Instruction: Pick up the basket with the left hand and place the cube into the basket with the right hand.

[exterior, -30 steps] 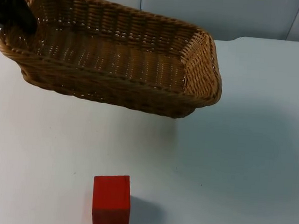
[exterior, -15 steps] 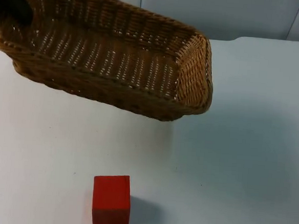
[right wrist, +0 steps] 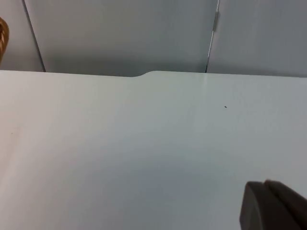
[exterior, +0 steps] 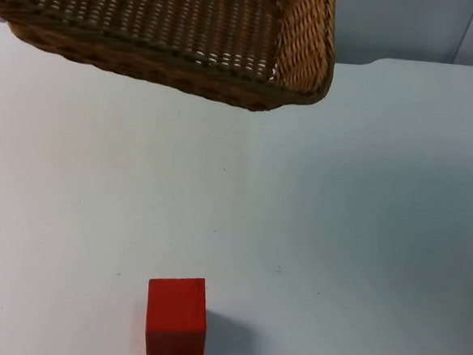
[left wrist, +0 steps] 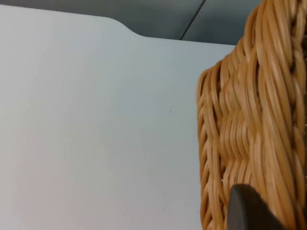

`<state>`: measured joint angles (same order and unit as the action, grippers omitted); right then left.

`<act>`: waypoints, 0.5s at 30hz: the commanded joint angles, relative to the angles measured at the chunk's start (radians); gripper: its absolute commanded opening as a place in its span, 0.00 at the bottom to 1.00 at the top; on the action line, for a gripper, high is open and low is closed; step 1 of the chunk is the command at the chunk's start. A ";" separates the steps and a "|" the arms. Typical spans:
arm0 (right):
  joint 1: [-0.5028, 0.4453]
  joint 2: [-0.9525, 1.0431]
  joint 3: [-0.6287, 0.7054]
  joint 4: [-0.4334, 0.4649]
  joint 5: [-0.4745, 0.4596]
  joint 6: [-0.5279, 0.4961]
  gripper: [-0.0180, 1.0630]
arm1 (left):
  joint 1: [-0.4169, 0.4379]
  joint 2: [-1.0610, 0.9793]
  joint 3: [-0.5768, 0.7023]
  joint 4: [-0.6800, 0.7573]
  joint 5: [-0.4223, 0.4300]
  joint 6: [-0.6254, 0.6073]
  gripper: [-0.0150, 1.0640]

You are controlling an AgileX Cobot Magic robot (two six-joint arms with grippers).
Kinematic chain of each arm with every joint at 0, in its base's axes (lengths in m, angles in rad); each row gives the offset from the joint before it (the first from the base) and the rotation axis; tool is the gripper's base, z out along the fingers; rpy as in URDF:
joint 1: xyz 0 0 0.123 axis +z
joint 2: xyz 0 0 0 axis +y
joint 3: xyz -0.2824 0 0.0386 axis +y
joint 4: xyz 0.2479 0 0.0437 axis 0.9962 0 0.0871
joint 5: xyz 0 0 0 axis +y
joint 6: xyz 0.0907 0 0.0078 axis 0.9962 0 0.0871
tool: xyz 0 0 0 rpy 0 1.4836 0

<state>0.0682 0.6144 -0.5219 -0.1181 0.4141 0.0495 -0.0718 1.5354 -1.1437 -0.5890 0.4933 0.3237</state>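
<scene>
Wicker first: the basket [exterior: 173, 35] hangs clear of the white desk [exterior: 365, 195] in the top view, tilted, its long axis running across the far side, its open mouth turned toward the camera and its near wall casting a soft shadow below. The woven floor visible through that mouth holds nothing. In the left wrist view the braided rim [left wrist: 254, 129] runs right beside a black fingertip [left wrist: 249, 211] of the left gripper — with the basket airborne, I judge that gripper is clamped on the rim at the basket's left end, though the second finger is hidden.

The red cube [exterior: 176, 317] sits flat on the desk at the near edge, well apart from the basket and nearer the camera, slightly left of the desk's middle. Nothing touches it.

The right gripper looks out over bare desk toward the grey partition wall [right wrist: 120, 33], with one dark fingertip [right wrist: 273, 206] showing; whether it is open or closed I cannot tell. The right arm waits.

The lift looks done; the cube's pick has not begun. The next move turns on this — the cube lies near-side and leftward, so the right arm must reach across toward it.
</scene>
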 commanded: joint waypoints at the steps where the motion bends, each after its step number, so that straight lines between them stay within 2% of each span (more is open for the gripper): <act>1: -0.001 0.002 -0.008 -0.013 -0.010 -0.006 0.01 | -0.002 -0.010 -0.009 -0.029 -0.026 -0.010 0.01; 15: -0.001 0.002 -0.008 -0.013 -0.010 -0.006 0.01 | -0.002 -0.010 -0.009 -0.029 -0.026 -0.010 0.01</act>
<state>0.0682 0.6144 -0.5219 -0.1224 0.4141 0.0495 -0.0718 1.5354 -1.1437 -0.5890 0.4933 0.3254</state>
